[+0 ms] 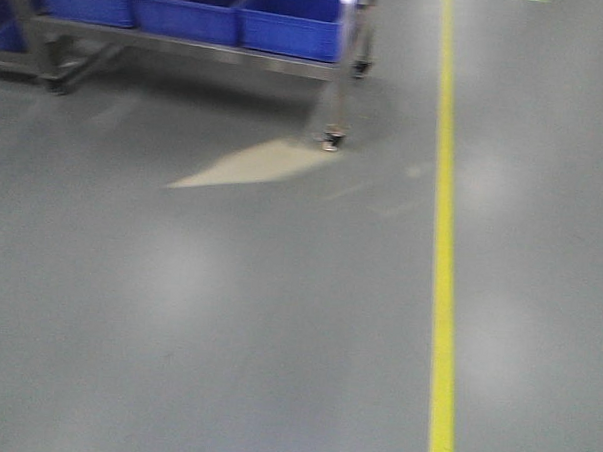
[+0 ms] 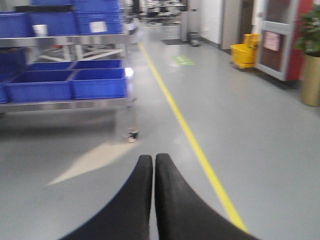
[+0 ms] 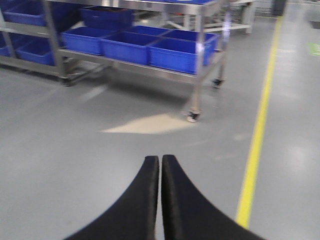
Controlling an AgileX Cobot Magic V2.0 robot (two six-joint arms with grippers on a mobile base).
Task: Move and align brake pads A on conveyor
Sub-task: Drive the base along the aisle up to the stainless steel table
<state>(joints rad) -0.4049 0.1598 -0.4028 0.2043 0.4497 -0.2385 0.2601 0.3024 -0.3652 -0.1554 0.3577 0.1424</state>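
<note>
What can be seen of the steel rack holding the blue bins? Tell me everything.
The steel rack is a shiny metal frame of upright posts and flat shelves. It stands level on the grey floor on small casters. Its lower shelf carries open blue plastic bins set side by side, and an upper shelf shows at the picture's top edge. Blur hides what the bins hold. Nothing else touches it.

Bins [image 1: 191,11] on rack shelf [image 1: 189,44], floor patch [image 1: 254,164] just left of its caster [image 1: 332,140], floor line [image 1: 444,242] to their right
</note>
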